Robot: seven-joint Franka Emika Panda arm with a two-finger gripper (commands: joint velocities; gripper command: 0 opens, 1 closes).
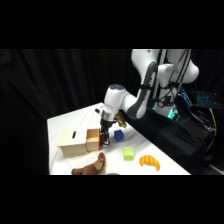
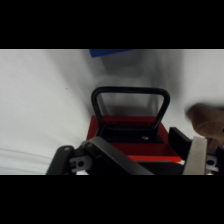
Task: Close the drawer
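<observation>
The tan wooden box (image 1: 73, 142) with a slot on top stands at the table's left. Its drawer (image 1: 92, 140) sticks out to the right, light-wood side showing, red front facing the arm. My gripper (image 1: 103, 136) has come down right at that red front. In the wrist view the drawer's red front (image 2: 127, 123) and its black loop handle (image 2: 131, 91) fill the middle, just beyond my gripper (image 2: 131, 152). One light finger (image 2: 195, 155) rises at the right, the black linkage at the lower left, and they stand wide apart, open.
A blue cube (image 1: 118, 135) sits just right of the gripper, and shows as a blue edge (image 2: 112, 52) beyond the handle. A green cube (image 1: 128, 153) and an orange croissant (image 1: 149, 161) lie nearer the front. A brown plush toy (image 1: 92, 166) lies before the drawer.
</observation>
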